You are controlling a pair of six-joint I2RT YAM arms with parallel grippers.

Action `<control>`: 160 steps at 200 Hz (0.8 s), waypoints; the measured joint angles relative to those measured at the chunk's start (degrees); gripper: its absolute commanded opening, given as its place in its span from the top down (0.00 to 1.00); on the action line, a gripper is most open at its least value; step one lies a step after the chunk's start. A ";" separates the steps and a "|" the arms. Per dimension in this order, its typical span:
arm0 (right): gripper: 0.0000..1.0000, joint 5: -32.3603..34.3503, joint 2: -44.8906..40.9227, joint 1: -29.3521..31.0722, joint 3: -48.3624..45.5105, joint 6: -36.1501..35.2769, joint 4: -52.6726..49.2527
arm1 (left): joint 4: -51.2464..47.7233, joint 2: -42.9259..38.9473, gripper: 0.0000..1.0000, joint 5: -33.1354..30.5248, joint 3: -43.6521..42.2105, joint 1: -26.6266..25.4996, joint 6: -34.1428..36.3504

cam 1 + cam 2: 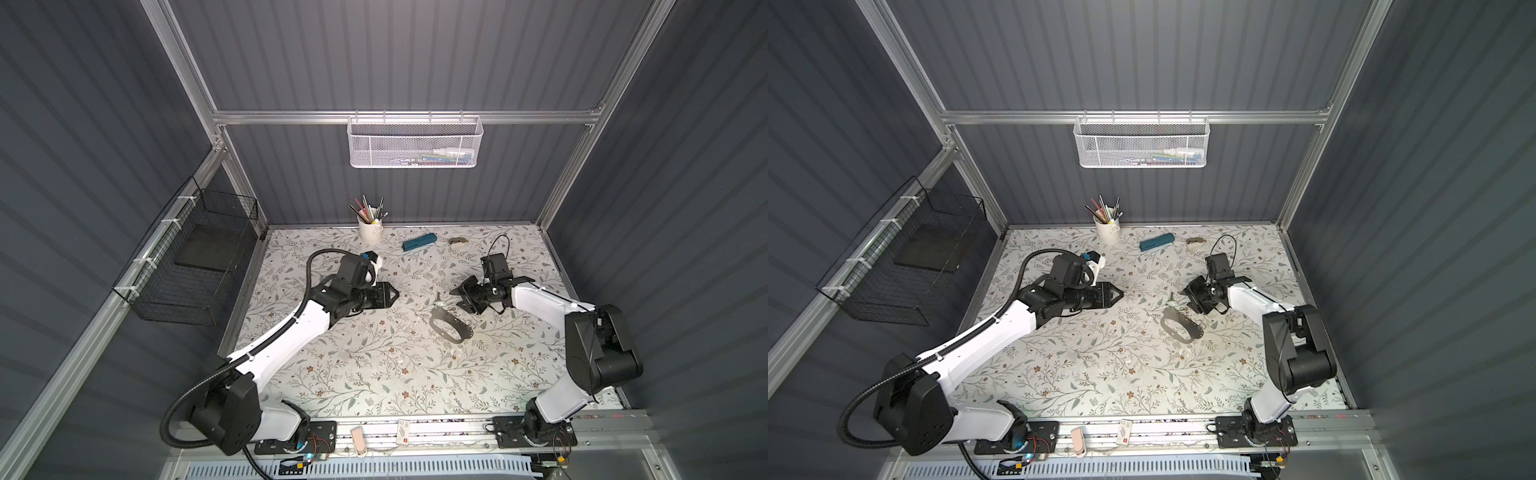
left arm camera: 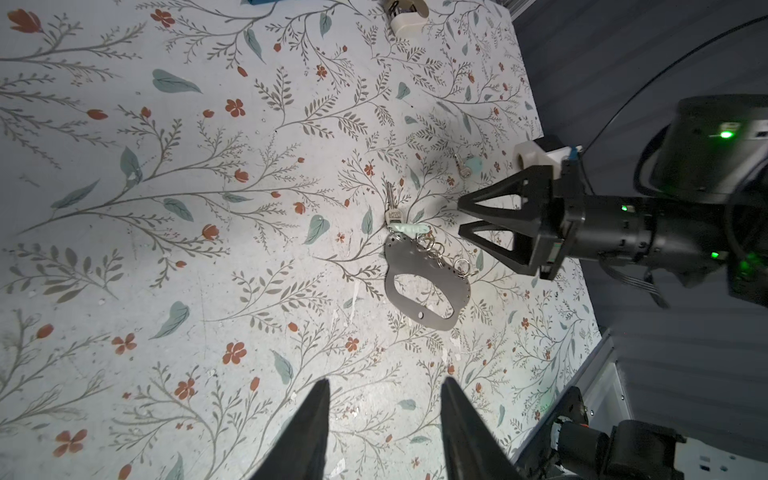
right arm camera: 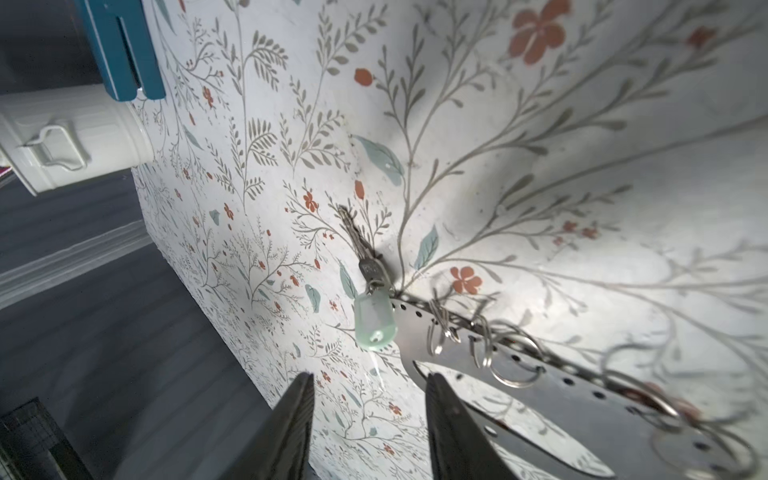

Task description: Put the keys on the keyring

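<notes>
The keyring [image 1: 459, 336] [image 1: 1188, 336], a dark-grey plate with an oval cutout, lies flat on the floral table right of centre. Silver split rings [image 3: 515, 370] line one edge. A key [image 2: 390, 203] [image 3: 360, 245] with a mint tag [image 3: 374, 320] lies at the plate's far end, the tag overlapping the plate; whether it is threaded on a ring I cannot tell. A second tagged key [image 2: 467, 166] lies on the table beyond my right gripper. My right gripper [image 1: 455, 300] [image 2: 459, 217] [image 3: 370, 376] hovers just right of the plate's far end, open and empty. My left gripper [image 1: 397, 296] [image 2: 385, 380] is open and empty, well left of the plate.
A white pencil cup [image 1: 370, 232], a dark-teal case [image 1: 419, 242] and a small beige object [image 1: 458, 243] stand along the table's back edge. A black wire basket [image 1: 199, 266] hangs on the left wall and a white mesh basket [image 1: 415, 143] on the back rail.
</notes>
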 measured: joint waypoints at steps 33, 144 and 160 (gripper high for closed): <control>0.50 0.81 -1.95 -2.03 0.31 -10.75 -2.95 | 0.52 7.82 0.57 -1.62 6.05 -4.57 -0.04; 0.57 -1.49 3.48 -5.16 -6.78 -27.04 0.04 | -1.86 28.06 0.64 -5.70 20.96 -15.34 1.60; 0.57 -2.45 2.01 -5.09 -8.87 -26.93 1.33 | -1.92 30.08 0.64 -5.97 22.16 -16.00 2.64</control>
